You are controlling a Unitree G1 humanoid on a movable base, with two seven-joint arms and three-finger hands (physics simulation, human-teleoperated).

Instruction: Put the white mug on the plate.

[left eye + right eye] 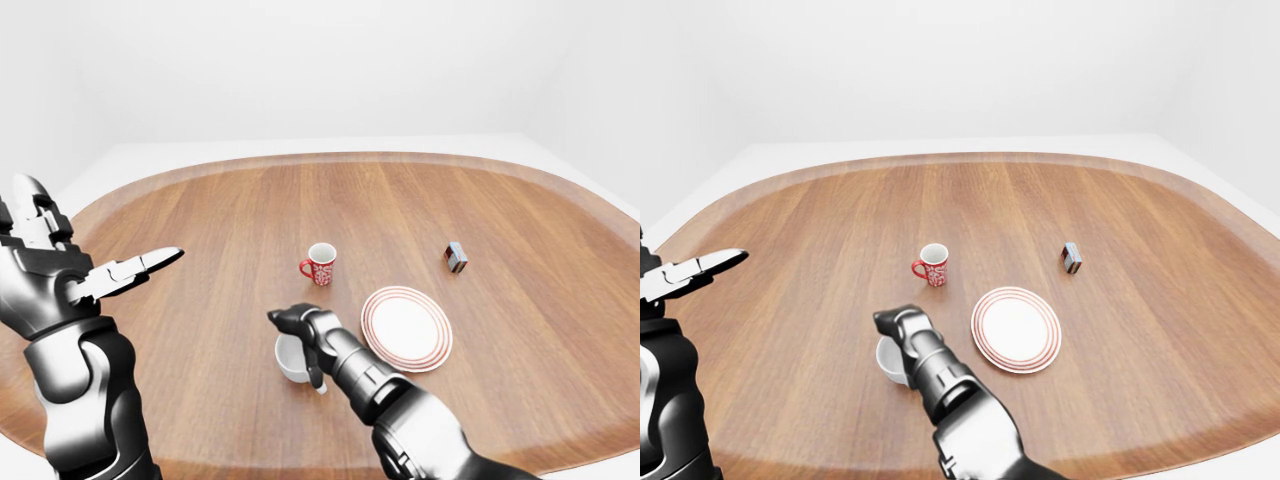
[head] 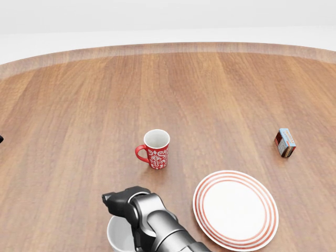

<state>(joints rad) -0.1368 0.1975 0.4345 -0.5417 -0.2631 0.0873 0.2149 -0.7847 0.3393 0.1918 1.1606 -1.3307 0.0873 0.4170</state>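
Reaching over the white mug (image 1: 291,358) in the left-eye view, the right robot hand (image 1: 297,325) hangs above its far rim; whether the fingers grip, I cannot tell. The left robot hand (image 1: 95,278) is raised at the far left, fingers apart, holding nothing. In the head view the mug stands upright, mouth up, near left of the plate (image 2: 235,208); its handle is hidden. Grasping looks to be the step; next, a lift rightward onto the plate.
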